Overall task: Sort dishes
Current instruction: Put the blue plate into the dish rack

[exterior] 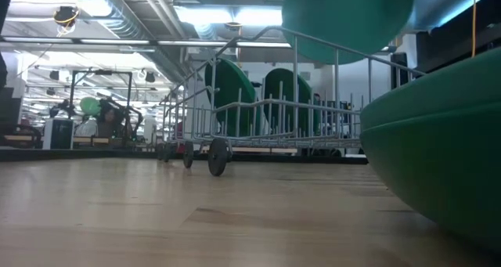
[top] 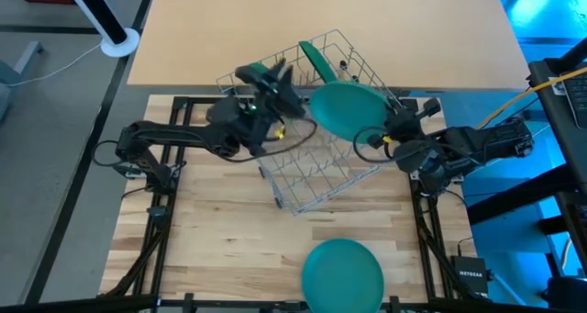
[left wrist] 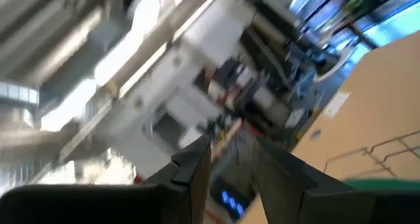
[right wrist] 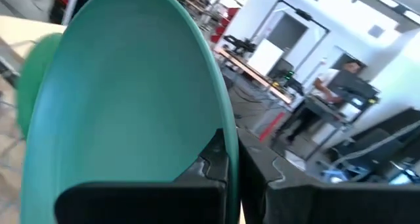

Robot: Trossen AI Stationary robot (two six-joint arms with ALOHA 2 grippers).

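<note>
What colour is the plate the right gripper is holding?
Plain teal, no pattern. The plate held by the right gripper shows best in the right wrist view.

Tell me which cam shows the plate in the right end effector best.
Right wrist view: the held plate fills the left half of the frame, its rim pinched by the right end effector. High view shows it over the wire rack, face up. Low view catches only its underside at the top edge. Left wrist view doesn't show it clearly.

Bright ceiling lights (exterior: 235, 15), exposed ducts (exterior: 137, 9)
</note>
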